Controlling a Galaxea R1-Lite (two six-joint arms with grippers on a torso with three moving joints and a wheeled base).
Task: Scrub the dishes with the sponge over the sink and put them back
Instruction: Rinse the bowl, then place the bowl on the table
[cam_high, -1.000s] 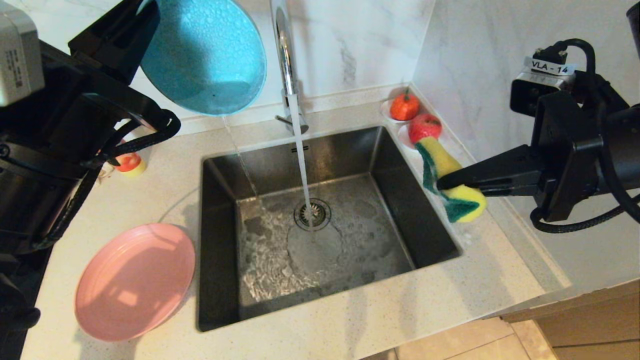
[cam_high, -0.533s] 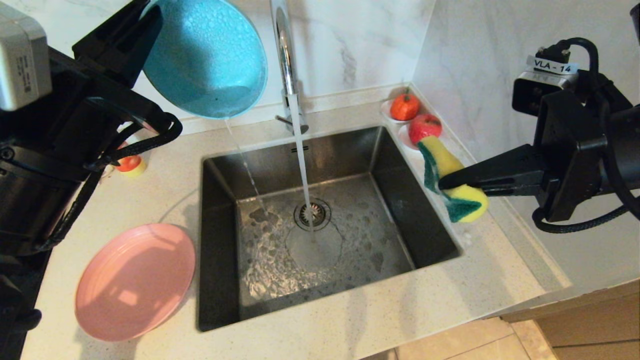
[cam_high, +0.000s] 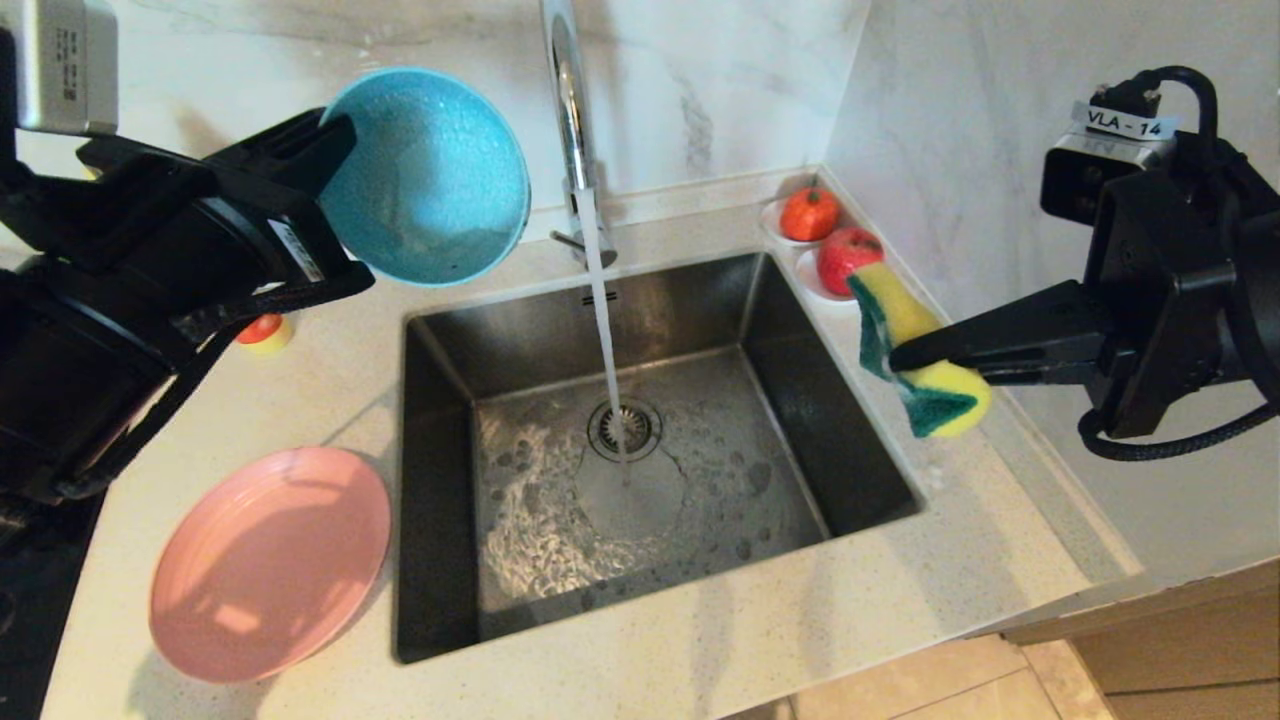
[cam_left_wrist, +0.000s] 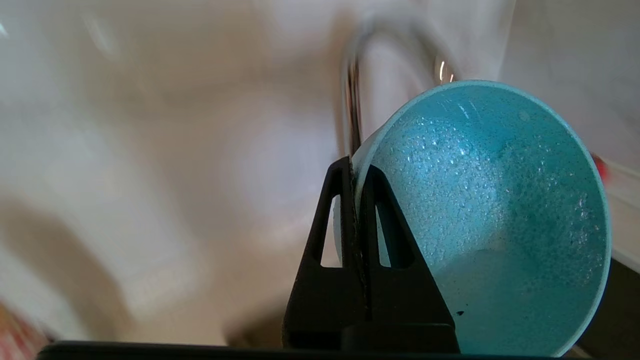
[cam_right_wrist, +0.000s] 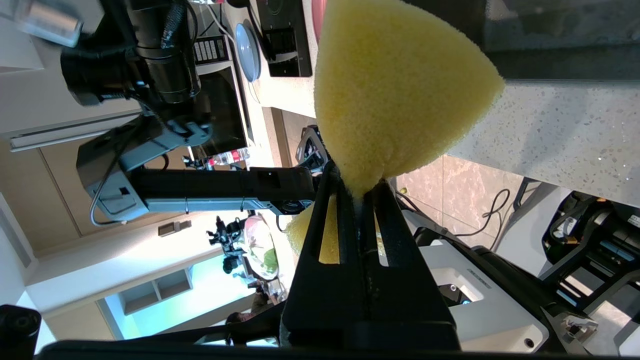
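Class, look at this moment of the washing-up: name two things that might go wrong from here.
1. The left claw pinches only the rim of the wet teal-blue round bowl, held tilted beside the steel sink; it might slip and fall.
2. The chrome tap is running, so swinging the bowl through the stream might splash the speckled countertop.

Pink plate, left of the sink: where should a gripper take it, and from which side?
Judgement: take the pink plate by its raised rim, one finger over and one under. It lies flat on the counter, so only the rim offers a pinch. Its near-left edge stops short of the counter's edge, so no part overhangs. The left gripper currently holds the blue bowl.
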